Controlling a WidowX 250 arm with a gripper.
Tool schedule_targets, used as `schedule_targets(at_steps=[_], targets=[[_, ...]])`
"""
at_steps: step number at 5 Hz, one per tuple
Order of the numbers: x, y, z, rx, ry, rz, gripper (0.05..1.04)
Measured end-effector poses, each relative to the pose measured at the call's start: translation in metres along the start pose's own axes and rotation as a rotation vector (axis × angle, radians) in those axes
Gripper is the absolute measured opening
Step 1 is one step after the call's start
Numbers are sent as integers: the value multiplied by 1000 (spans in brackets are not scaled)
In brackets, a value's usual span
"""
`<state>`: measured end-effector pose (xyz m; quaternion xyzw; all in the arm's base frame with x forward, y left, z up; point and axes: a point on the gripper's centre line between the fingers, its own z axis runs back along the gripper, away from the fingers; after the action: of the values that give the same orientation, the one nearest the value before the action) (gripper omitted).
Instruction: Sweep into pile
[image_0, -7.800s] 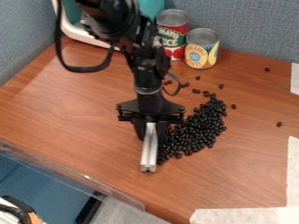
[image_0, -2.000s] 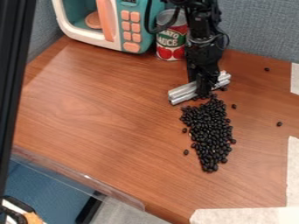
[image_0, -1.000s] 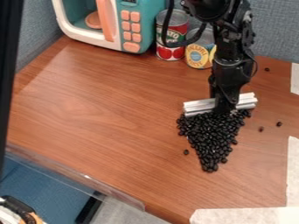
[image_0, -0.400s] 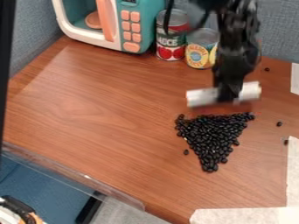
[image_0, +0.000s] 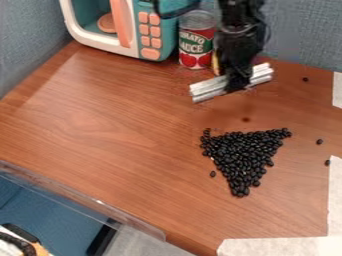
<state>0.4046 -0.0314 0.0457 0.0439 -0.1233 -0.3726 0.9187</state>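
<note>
My gripper (image_0: 236, 86) hangs over the back of the wooden surface, right of the red can, shut on a silver ridged bar (image_0: 208, 89) that sticks out on both sides of it. In front of it lies a dark bean pile (image_0: 240, 156), roughly a triangle with its straight edge toward the back and its narrow end toward the front. One loose bean (image_0: 212, 174) lies just left of the pile. Others lie to the right, such as a bean (image_0: 319, 142) and a bean (image_0: 327, 162), and one bean (image_0: 305, 79) is farther back.
A tomato sauce can (image_0: 196, 41) stands at the back, with a second can partly hidden behind the gripper. The toy microwave (image_0: 148, 31) is at the back left. White tape (image_0: 335, 200) marks the right side, and a clear plastic edge (image_0: 87, 200) runs along the front left.
From beside the back edge of the beans, my gripper has risen and moved back and left with the bar, which has turned to a slant. One bean has ended up farther right.
</note>
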Motion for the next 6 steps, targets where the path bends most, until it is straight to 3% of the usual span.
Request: schedule_targets(at_steps=[1,2,3,4,6], targets=[[-50,-1,-16,-70,33,188,366],[-93,-7,-22,-95,25,417,366],[-102,-19,-24,-68,-54,561,366],[-94,-33,-24,-62,-113,631,366],[-33,-87,-25,-160,-118,585,366]])
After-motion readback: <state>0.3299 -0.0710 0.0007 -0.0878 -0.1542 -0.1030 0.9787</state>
